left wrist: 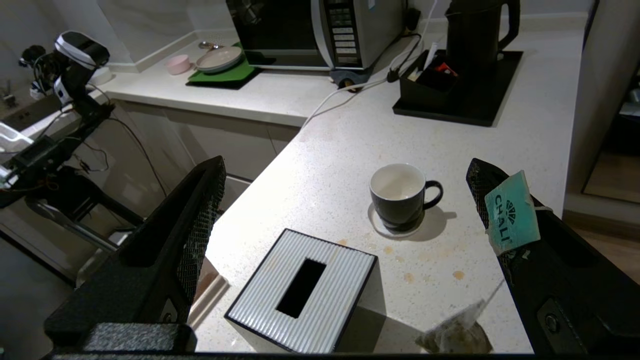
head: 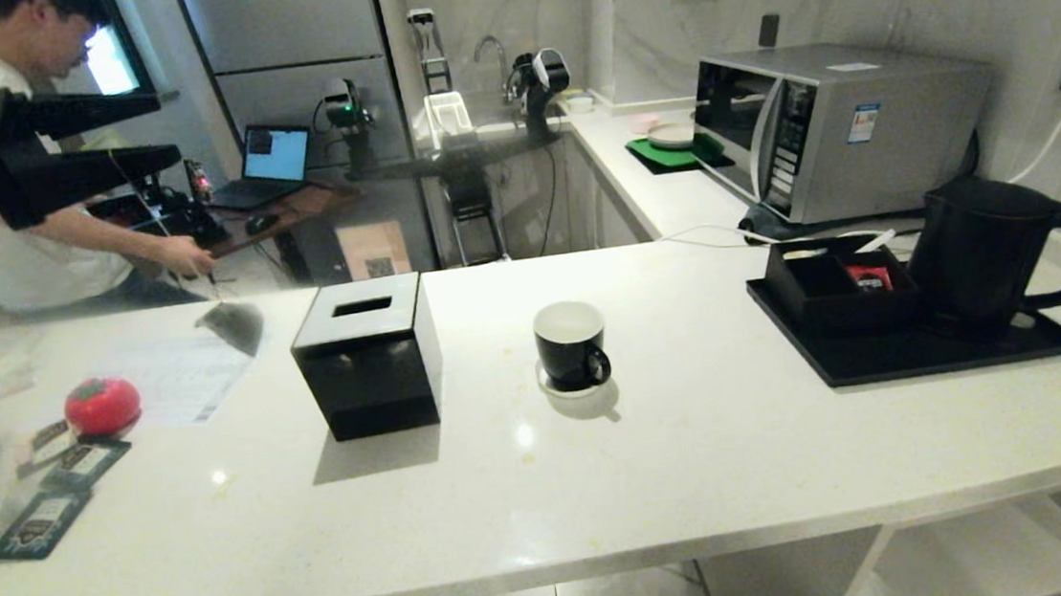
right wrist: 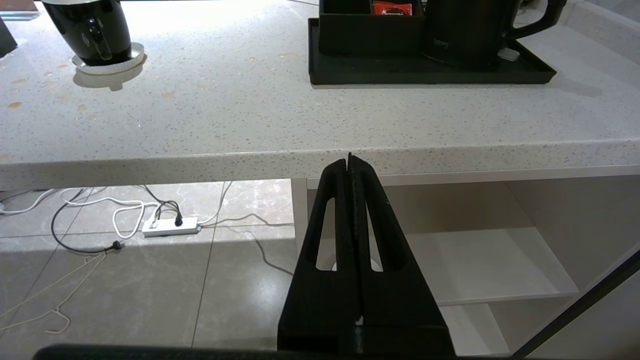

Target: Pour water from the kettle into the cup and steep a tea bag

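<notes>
Left gripper [left wrist: 345,240]: jaws apart, tea bag [left wrist: 457,335] dangling by its tag, short of cup [left wrist: 400,195]. Right gripper [right wrist: 352,165]: jaws together, below table [right wrist: 300,130].

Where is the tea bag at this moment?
In the left wrist view the tea bag dangles by its string from a teal tag stuck to one finger of the open left pincer, beside the tissue box.

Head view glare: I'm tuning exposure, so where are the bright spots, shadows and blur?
Head view: small glints on the counter near the cup, shadows falling toward the camera, left edge smeared. Left wrist view: tea bag blurred. Right wrist view: far counter washed out.
</notes>
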